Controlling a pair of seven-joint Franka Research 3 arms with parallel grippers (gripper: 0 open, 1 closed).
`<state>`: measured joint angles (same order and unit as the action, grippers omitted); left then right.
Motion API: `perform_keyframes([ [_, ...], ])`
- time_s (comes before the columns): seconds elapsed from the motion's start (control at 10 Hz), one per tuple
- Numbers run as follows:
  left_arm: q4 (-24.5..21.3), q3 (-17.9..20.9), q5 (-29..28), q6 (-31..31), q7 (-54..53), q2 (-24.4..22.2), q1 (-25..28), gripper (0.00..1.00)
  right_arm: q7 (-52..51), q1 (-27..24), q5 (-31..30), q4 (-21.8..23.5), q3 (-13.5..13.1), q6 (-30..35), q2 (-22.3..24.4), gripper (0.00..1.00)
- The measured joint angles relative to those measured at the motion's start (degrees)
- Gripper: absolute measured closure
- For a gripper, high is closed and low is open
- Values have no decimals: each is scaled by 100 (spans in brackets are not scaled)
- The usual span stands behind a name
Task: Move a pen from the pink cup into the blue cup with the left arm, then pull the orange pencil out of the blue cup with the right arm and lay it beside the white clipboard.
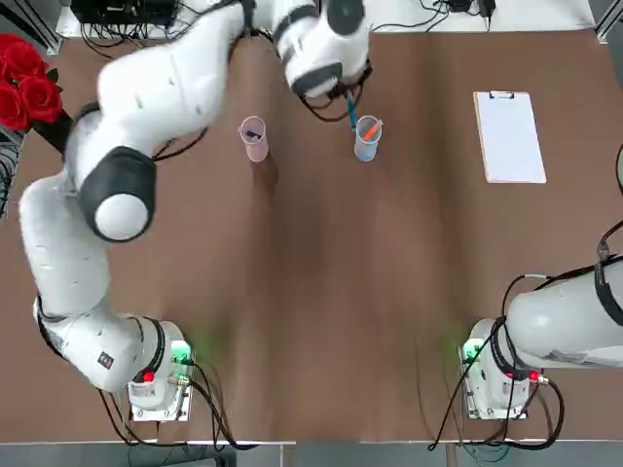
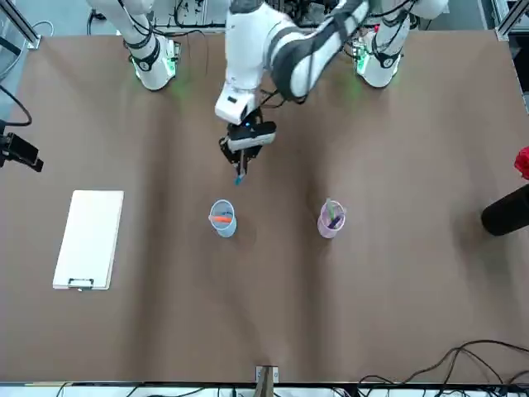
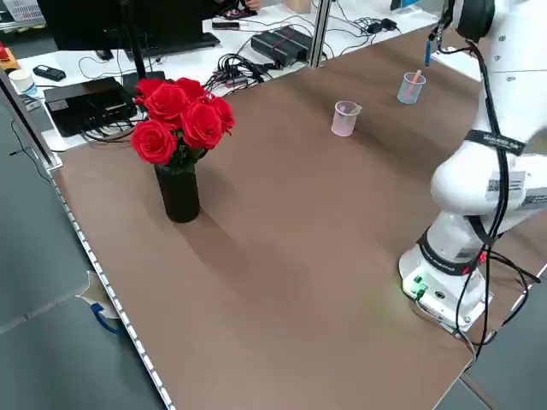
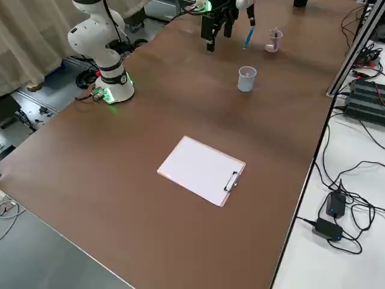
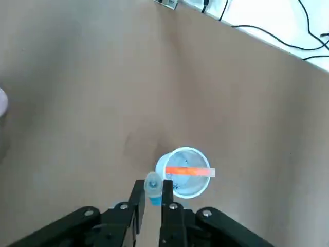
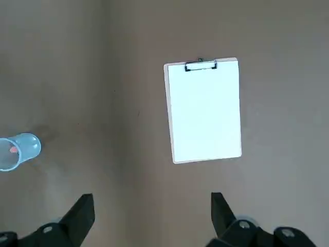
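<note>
Table: large, rectangular, matte brown top, smooth; all items carried on it.

L arm: white glossy shells, rounded joints, black bands; stretched diagonally across the table. Its tool, left tool: black, two flat fingers, closed on a blue pen. The pen is held upright, tip down, above the table and just beside the blue cup, not yet in it. In the left wrist view the pen's round blue end is seen pinched between the fingers, close to the cup rim.

R arm: same white build, parked near its base. Right tool: fingers spread wide, nothing between them; seen over bare table, w/ clipboard and blue cup beyond.

White clipboard: flat rectangle, plain white sheet, small metal clip at the far end; lies well apart from both cups.

Vase w/ red roses: black cylinder, round soft blooms; at the table's L edge.

Blue cup: translucent pale-blue plastic, round, upright. Orange pencil is seen inside, leaning across the mouth.

Pink cup: translucent pink plastic, round, upright, near blue cup; slim purple item held inside.
</note>
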<state>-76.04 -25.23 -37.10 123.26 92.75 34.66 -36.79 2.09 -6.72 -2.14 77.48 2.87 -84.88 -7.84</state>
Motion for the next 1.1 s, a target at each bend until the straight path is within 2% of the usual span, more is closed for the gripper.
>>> perform_keyframes([
  [0.2,390,863,-14,296,304,345,-676,83,-4,0,0,-1,4,-6,0,0],
  [0.3,453,1005,-14,395,345,390,-757,83,-73,0,0,-1,5,-19,0,0],
  [0.6,498,1061,-14,516,405,442,-756,83,-278,0,0,-1,4,-66,0,0],
  [1.1,501,1065,-14,973,428,849,-771,83,-293,0,0,-1,6,-70,0,0],
])
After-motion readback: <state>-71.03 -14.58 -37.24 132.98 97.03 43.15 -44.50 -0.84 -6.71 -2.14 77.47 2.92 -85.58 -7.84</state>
